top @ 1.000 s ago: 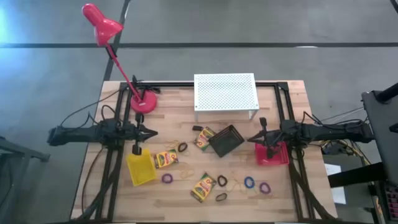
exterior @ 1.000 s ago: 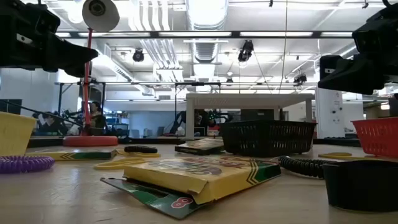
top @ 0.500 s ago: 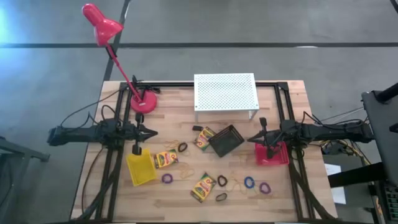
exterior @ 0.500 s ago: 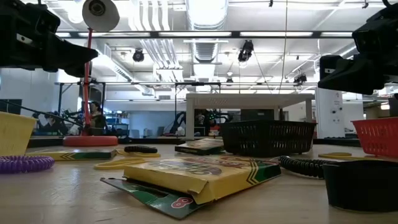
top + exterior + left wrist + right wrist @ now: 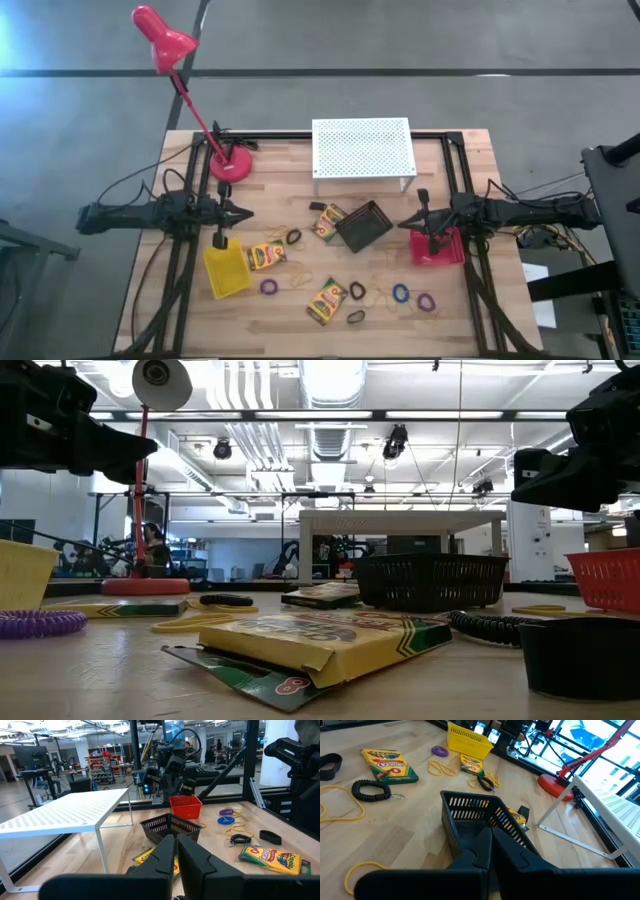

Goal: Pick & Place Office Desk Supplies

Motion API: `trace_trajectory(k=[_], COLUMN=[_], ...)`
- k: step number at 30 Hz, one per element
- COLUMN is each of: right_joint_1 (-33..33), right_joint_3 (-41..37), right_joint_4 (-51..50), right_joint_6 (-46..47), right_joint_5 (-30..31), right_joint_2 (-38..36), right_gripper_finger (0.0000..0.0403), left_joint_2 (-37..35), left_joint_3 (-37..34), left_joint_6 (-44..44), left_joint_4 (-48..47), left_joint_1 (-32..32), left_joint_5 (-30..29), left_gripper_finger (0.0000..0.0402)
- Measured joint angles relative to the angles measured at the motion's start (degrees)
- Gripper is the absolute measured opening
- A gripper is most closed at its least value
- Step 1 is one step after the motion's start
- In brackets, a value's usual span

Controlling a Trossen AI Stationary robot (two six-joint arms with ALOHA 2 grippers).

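Note:
Both grippers hover shut above the table and touch nothing. My left gripper (image 5: 246, 213) (image 5: 176, 842) is above the left half, just beyond the yellow basket (image 5: 226, 272). My right gripper (image 5: 403, 224) (image 5: 491, 837) is between the black basket (image 5: 363, 226) and the red basket (image 5: 437, 248), which lies partly under its arm. Three crayon boxes lie flat (image 5: 267, 256) (image 5: 328, 221) (image 5: 327, 301). Scattered on the wood are a purple loop (image 5: 269, 287), a black loop (image 5: 293, 237), a blue loop (image 5: 401, 294), a second purple loop (image 5: 427, 301) and a yellow loop (image 5: 300, 279).
The white perforated shelf (image 5: 362, 150) stands on its legs at the far middle. The red lamp's base (image 5: 232, 165) sits at the far left, and its head reaches out past the table. Black frame rails run along the left, right and far sides.

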Motion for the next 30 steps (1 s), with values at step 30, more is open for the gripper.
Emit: trace_trajectory(k=[30], right_joint_1=[0.0], right_joint_3=[0.0], right_joint_4=[4.95], right_joint_6=[23.38], right_joint_5=[-15.13], right_joint_2=[0.15], right_gripper_finger=[0.0008], left_joint_2=[0.0], left_joint_3=[-0.01], left_joint_6=[-0.01], left_joint_4=[-0.01], left_joint_1=[0.0], left_joint_5=[0.0], left_gripper_finger=[0.0027])
